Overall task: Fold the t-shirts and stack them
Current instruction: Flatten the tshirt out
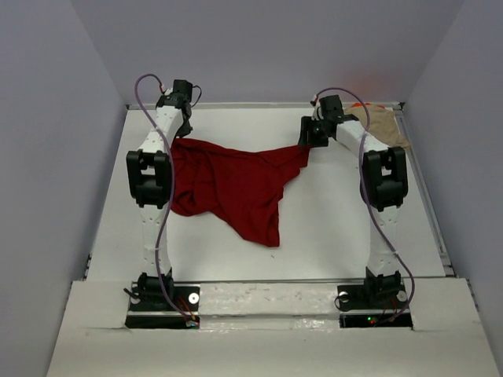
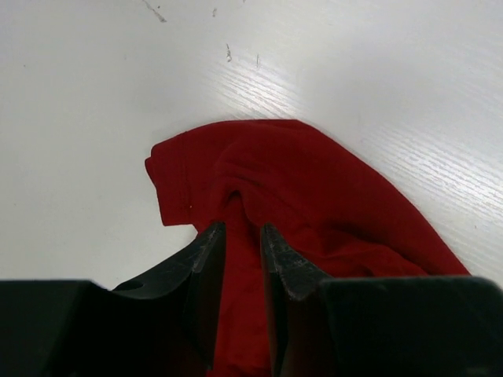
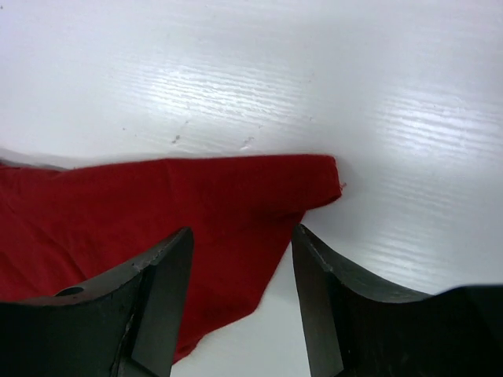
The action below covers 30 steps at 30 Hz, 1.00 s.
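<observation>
— Located the dark red t-shirt [image 1: 236,188]?

— Located. Spread rumpled across the middle of the white table [image 1: 338,228], stretched sideways between the two arms, with one long point of cloth trailing toward the near edge.

— And relative to the left gripper [image 2: 242,229]?

— Right at the far-left corner of the cloth. From the left wrist, seen bunched into a ridge that runs up between the two fingers and fills the narrow gap there. Cannot tell whether pinched or merely straddled.

— Relative to the right gripper [image 3: 241,232]?

— Directly beneath, at the far-right corner of the cloth. Held wide apart, gripping nothing. Below the gap, just the flat corner lying on the table, reaching a little ahead of the fingertips, with bare table off to one side.

— Any other shirts around?

— Spotted a tan t-shirt [image 1: 387,126] crumpled in the far-right corner of the table, just beyond the right arm and apart from the red one. Also a sliver of orange fabric [image 1: 365,104] peeking out at its far edge.
</observation>
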Tool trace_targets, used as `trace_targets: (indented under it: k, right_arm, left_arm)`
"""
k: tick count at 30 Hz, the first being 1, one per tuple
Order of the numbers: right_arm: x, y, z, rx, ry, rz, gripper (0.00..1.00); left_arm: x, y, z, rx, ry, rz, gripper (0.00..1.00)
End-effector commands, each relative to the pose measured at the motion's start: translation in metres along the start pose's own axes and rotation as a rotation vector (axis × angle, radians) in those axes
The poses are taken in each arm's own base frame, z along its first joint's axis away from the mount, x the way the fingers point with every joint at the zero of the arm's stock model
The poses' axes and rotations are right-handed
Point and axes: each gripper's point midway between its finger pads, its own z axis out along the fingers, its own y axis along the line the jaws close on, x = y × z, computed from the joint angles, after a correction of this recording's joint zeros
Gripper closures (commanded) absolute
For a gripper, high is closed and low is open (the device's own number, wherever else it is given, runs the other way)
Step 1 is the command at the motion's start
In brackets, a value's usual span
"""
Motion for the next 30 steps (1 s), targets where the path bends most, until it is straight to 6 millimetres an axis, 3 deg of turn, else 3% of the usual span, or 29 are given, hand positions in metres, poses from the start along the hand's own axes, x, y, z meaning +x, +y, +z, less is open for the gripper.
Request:
trace_targets:
  k: [1,5,11,17,30]
  right_arm:
    - [-0.026,0.01,-0.005,-0.031,-0.037,-0.027,0.42]
    - [-0.031,0.01,0.0,-0.032,-0.031,-0.037,0.42]
    - [-0.042,-0.025,-0.006,0.004,-0.047,0.01,0.43]
    - [-0.037,-0.036,-0.006,0.034,-0.039,0.005,0.43]
    - [-0.022,-0.024,0.006,-0.056,0.004,0.035,0.47]
  left_arm:
    - [-0.013,0.002,-0.011,0.01,-0.027,0.004,0.64]
    - [-0.012,0.001,-0.009,0.015,-0.021,0.001,0.65]
    - [-0.008,0.006,-0.01,-0.001,-0.021,0.006,0.65]
    - [-0.007,0.004,-0.01,0.005,-0.02,0.005,0.65]
    - [-0.008,-0.007,-0.013,0.022,-0.027,0.015,0.65]
